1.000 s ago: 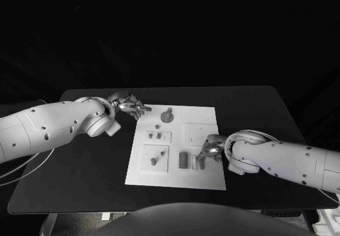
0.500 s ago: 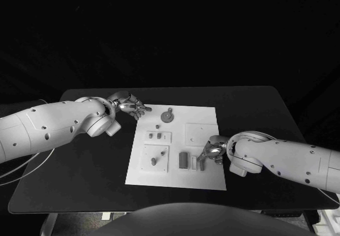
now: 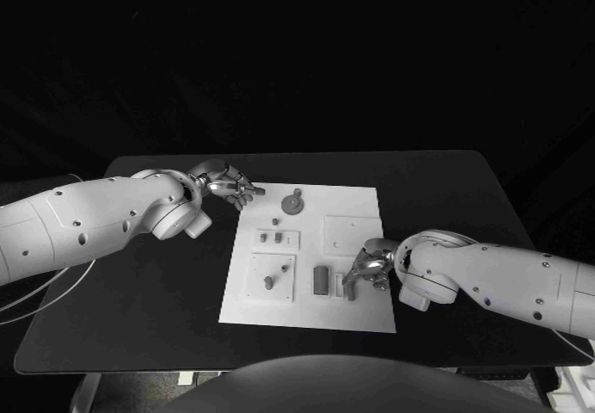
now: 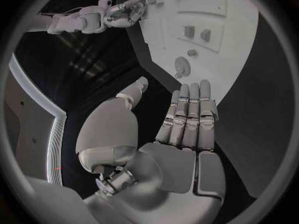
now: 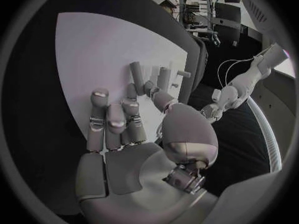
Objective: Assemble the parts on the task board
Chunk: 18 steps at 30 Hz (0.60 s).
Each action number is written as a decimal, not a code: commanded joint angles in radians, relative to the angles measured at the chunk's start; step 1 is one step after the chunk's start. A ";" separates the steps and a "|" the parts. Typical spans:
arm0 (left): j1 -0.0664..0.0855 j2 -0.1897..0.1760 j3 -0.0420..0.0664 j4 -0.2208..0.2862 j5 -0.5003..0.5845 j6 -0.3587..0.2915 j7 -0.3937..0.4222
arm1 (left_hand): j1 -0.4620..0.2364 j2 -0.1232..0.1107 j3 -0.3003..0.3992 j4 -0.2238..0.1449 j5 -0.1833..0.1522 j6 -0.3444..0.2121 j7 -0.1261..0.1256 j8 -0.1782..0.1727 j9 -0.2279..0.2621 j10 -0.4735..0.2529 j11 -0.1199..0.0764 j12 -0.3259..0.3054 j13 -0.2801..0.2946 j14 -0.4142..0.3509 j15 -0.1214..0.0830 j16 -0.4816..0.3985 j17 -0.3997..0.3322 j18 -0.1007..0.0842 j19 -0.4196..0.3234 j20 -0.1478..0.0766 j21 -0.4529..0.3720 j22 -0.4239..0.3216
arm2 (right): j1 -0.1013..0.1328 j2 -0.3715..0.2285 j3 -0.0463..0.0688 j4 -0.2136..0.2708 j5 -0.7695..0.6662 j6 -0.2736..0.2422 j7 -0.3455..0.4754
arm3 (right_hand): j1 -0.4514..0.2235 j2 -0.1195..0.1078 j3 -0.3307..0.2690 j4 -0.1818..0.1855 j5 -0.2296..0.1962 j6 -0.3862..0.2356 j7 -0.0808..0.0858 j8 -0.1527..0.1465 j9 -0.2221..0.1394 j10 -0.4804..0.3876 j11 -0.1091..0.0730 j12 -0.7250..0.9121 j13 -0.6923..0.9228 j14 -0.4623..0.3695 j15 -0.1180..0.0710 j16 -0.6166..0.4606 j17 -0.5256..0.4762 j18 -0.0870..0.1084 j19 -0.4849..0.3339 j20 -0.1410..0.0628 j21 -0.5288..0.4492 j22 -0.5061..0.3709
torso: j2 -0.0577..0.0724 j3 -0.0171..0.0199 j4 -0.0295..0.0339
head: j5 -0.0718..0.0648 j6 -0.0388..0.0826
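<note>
1. Right hand (image 3: 368, 268) pinches a level peg (image 3: 352, 285) over the task board (image 3: 353, 314)'s near-right slots.
2. Left hand (image 3: 227, 187) hovers empty, fingers apart, beside the board's far-left corner.
3. Likely insertion step; next needs alignment.

black table (image 3: 149, 301), dark surroundings, monitors on a rack (image 5: 218, 10)
</note>
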 commanded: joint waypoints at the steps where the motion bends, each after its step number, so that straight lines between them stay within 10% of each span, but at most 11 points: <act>1: 0.001 0.000 0.000 0.001 -0.001 0.013 0.004 | -0.004 0.008 -0.007 0.000 -0.004 -0.003 -0.004 0.007 -0.001 0.000 -0.004 -0.006 0.002 0.003 0.000 -0.007 0.002 0.016 -0.003 0.003 -0.006 0.001 | -0.005 0.004 -0.001 -0.007 0.057 0.011 -0.015 | 0.028 0.020 -0.006 0.001 0.002 0.001 -0.003 0.004 0.001 0.009 0.001 -0.004 0.002 -0.001 0.001 -0.004 0.000 0.025 -0.003 0.003 -0.006 0.018 | 0.000 -0.0005 0.0010 | -0.002 0.000; 18: 0.001 0.000 0.000 0.001 -0.002 0.016 0.001 | -0.005 0.008 -0.008 0.000 -0.003 -0.003 -0.004 0.007 -0.001 0.000 -0.004 -0.006 0.002 0.003 0.000 -0.007 0.002 0.016 -0.003 0.003 -0.006 0.001 | -0.002 0.001 0.010 -0.021 0.103 0.056 -0.009 | 0.031 0.018 -0.009 0.001 0.002 0.001 -0.003 0.004 0.001 0.009 0.001 -0.004 0.002 -0.002 0.001 -0.004 -0.001 0.025 -0.003 0.004 -0.005 0.018 | 0.000 0.0000 0.0003 | 0.002 0.000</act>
